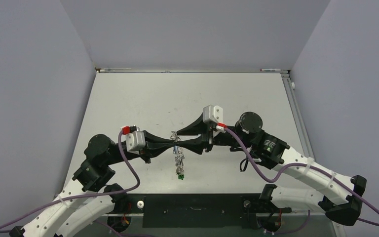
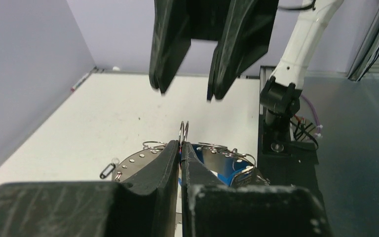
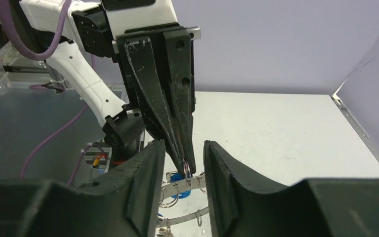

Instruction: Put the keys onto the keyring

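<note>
My left gripper [image 2: 181, 144] is shut on a small wire loop [image 2: 183, 131] that stands up between its tips. Just behind it lies the grey keyring [image 2: 133, 163], a flat band with small holes and several wire loops on it, and a blue key head [image 2: 233, 174]. My right gripper [image 3: 183, 144] is open, and its fingers [image 3: 148, 182] are above the left gripper's tips and the loop [image 3: 188, 168]. From above, both grippers [image 1: 171, 142] [image 1: 176, 138] meet mid-table, and a bunch of keys [image 1: 179, 162] with a green head [image 1: 180, 176] hangs below them.
Grey walls close in the white table [image 1: 187, 94] on three sides. A small black tag [image 2: 107, 171] hangs from the keyring. The black mounting bar [image 1: 197, 210] and the arm bases run along the near edge.
</note>
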Controlling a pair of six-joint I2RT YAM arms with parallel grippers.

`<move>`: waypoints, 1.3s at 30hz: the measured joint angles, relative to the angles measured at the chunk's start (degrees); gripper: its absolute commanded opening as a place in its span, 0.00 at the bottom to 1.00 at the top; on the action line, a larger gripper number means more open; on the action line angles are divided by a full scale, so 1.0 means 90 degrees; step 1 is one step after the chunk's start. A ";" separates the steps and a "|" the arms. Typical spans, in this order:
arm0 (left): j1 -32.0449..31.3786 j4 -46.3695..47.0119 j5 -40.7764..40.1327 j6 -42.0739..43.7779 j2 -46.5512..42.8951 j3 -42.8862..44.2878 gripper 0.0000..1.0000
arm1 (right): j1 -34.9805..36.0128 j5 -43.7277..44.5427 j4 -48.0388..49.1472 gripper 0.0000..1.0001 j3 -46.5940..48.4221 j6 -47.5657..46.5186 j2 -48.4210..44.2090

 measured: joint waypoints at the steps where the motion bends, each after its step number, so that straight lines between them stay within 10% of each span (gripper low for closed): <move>1: 0.0000 -0.0231 -0.0007 0.0138 0.0019 0.0044 0.00 | 0.0000 0.0015 -0.0143 0.42 0.0112 -0.0083 0.0002; 19: 0.0000 -0.3087 -0.0277 0.1528 0.0612 0.1137 0.00 | 0.0102 0.0265 -0.4605 0.36 0.2387 -0.2232 0.1792; 39: 0.0000 -0.3322 -0.0274 0.1479 0.0690 0.1168 0.00 | 0.0155 0.0029 -0.4381 0.25 0.2387 -0.2305 0.1843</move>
